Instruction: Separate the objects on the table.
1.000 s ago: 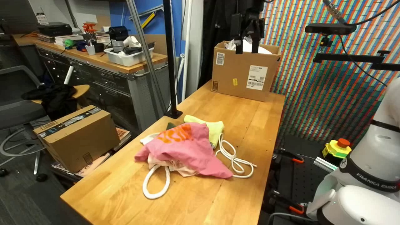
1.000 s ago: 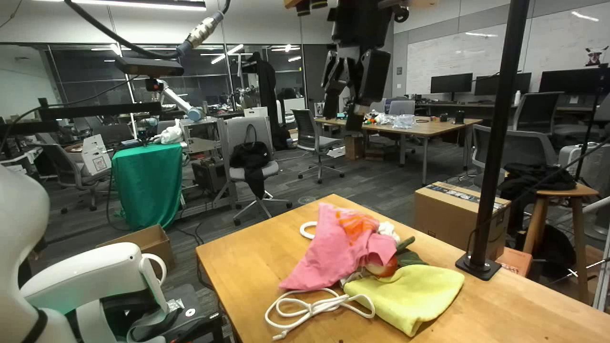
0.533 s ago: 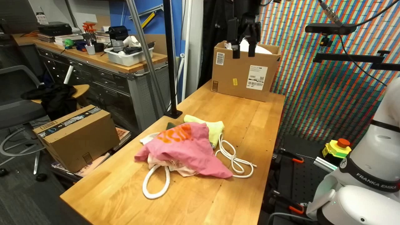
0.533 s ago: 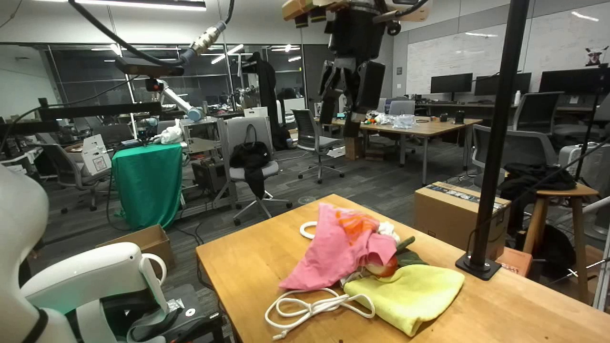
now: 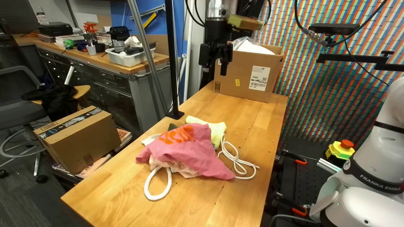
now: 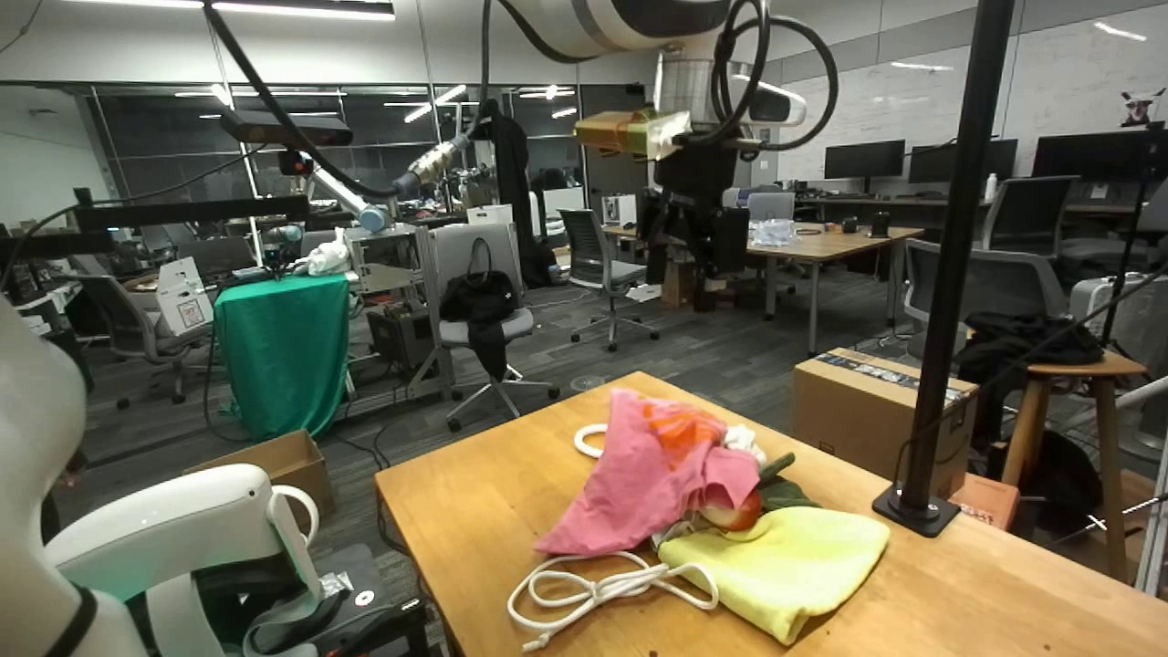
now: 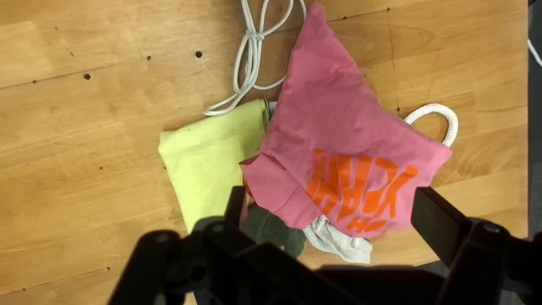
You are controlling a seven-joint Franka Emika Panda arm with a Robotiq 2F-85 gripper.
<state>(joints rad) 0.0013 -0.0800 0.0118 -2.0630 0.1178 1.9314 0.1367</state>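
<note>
The objects [image 7: 305, 156] lie heaped on the table [image 5: 202, 205], well below the gripper [image 7: 330, 203], whose jaws stand spread. Pink cloth [image 7: 330, 114] drapes over the others, partly covering the orange-and-green plush [image 6: 743, 516]. Pale yellow cloth [image 7: 211, 152] lies at one edge, a knotted white rope [image 7: 255, 36] just beside it; a thick rope loop [image 7: 452, 123] and a white rag [image 7: 338, 242] poke out elsewhere. At the table's end in an exterior view, an open cardboard box [image 5: 238, 74] has clear plastic [image 5: 242, 41] and white material [image 5: 253, 48] rising out of its top. On a workbench [image 5: 91, 77] well apart, a plastic bin [image 5: 131, 61] holds grey, white and black items [image 5: 119, 46], while a white cup [image 5: 91, 50] holds orange-handled tools [image 5: 90, 27].
</note>
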